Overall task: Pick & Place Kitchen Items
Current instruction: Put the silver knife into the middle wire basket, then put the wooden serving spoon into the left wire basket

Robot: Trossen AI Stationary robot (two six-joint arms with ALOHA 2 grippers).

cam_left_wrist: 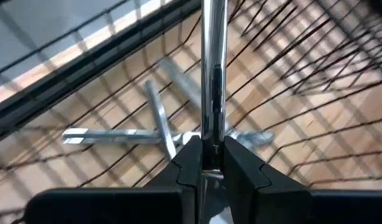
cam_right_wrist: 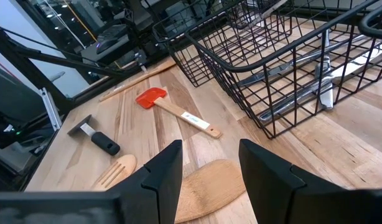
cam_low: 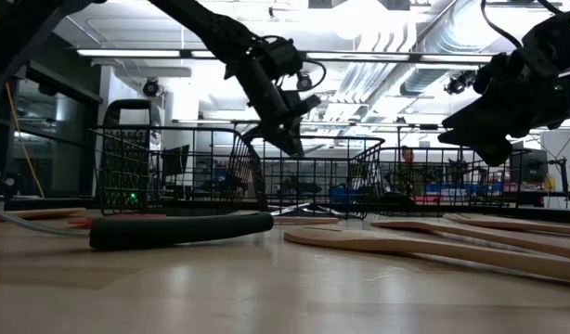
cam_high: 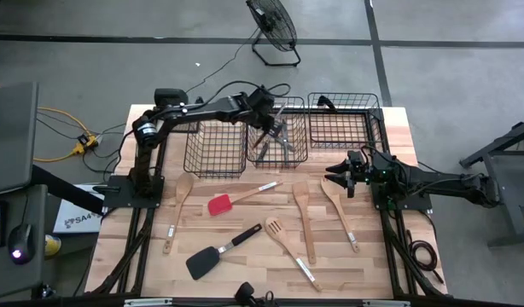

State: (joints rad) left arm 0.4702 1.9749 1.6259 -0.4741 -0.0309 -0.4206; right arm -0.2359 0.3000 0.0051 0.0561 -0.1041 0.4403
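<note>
A silver metal utensil (cam_left_wrist: pixel 213 68) is gripped tight by the left gripper (cam_high: pixel 267 128), which is held over the middle wire basket (cam_high: pixel 289 159) at about twelve o'clock on the table (cam_high: pixel 245 281). The utensil is kept straight out from the pinched fingers (cam_left_wrist: pixel 190 163), most likely so it can be dropped cleanly between the wires. More silver cutlery (cam_left_wrist: pixel 155 127) is already seen lying crossed on the floor of that basket, so this is judged to be the place for metal things.

The right gripper (cam_high: pixel 341 175) is held above the table at about three o'clock. Its fingers (cam_right_wrist: pixel 166 171) are parted and nothing is held between them. A pale wooden spoon (cam_right_wrist: pixel 200 190) lies just under them, so it is probably meant to be picked next.

Other items are left on the table: a red-headed spatula (cam_high: pixel 221 204) near the middle, a black turner (cam_high: pixel 209 258) at about seven o'clock, a slotted wooden turner (cam_high: pixel 277 230) at about five o'clock, and a wooden spoon (cam_high: pixel 180 202) at about nine o'clock. Much of the job is judged not yet done.
</note>
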